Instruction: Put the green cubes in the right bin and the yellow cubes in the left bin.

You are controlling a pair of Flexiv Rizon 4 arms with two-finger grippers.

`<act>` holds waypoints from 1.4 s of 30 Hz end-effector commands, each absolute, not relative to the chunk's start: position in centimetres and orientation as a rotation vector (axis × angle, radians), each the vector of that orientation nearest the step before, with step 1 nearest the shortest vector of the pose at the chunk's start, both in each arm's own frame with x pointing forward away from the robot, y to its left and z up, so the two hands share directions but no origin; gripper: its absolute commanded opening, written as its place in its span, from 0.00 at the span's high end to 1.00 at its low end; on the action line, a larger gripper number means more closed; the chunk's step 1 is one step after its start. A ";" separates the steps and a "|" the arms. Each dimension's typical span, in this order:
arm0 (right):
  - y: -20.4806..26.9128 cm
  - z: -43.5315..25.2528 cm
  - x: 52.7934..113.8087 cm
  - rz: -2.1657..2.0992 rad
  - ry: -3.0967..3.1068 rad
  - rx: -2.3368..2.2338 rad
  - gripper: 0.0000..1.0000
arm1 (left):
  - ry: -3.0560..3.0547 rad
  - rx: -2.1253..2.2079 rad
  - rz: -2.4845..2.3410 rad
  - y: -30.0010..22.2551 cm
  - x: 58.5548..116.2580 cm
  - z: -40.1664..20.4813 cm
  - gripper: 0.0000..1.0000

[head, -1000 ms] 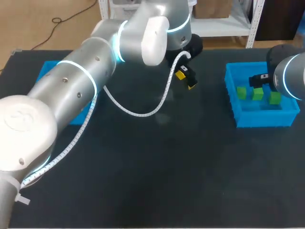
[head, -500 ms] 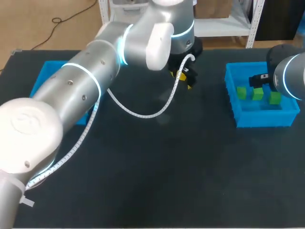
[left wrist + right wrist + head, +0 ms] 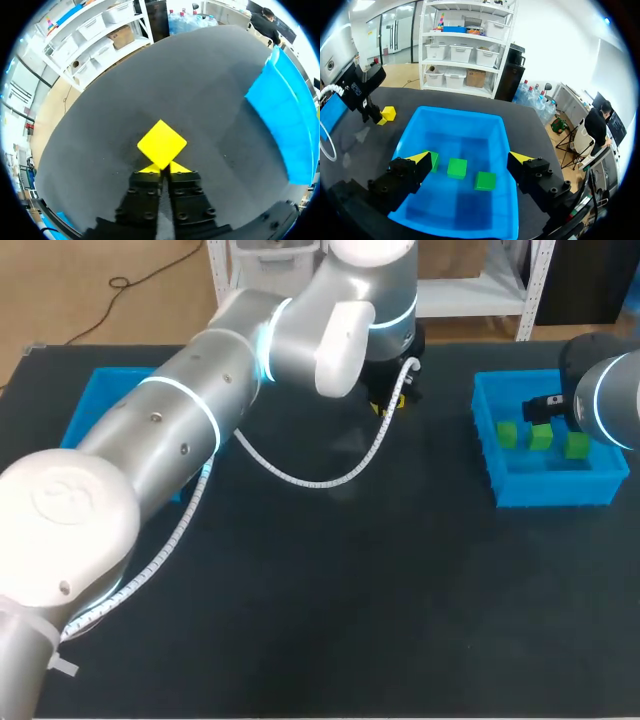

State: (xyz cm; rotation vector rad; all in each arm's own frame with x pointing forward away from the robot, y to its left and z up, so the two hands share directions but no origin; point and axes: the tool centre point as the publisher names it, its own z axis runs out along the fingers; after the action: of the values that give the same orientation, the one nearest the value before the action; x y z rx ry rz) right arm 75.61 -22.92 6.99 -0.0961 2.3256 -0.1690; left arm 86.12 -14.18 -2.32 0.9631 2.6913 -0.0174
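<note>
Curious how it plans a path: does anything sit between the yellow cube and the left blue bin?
Nothing visible does. Only bare table shows between the yellow cube and the left bin, though the left arm overhead hides part of that stretch from the head view.

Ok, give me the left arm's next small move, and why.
Probably open the left claw: its tips look shut together, and the yellow cube lies on the table just ahead of them, ungripped. Opened, it could straddle the cube.

Three green cubes, one yellow cube, two bins.
</note>
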 end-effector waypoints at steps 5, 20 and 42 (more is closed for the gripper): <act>-23.0 6.9 75.5 -0.165 2.319 -0.096 0.00 | 2.745 1.007 -0.012 -14.7 85.9 -1.8 0.00; -23.0 6.9 75.5 -0.165 2.319 -0.096 0.00 | 2.766 0.826 -0.100 -16.1 86.3 0.7 0.00; -23.0 6.9 75.5 -0.165 2.319 -0.096 0.00 | 2.859 0.362 -0.130 -18.3 88.8 -1.0 0.00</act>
State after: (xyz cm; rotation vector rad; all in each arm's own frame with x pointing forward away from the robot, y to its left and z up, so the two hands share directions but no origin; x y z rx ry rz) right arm 75.61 -22.92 6.99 -0.0961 2.3256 -0.1690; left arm 86.64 -17.11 -1.03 0.3712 2.7936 -0.1499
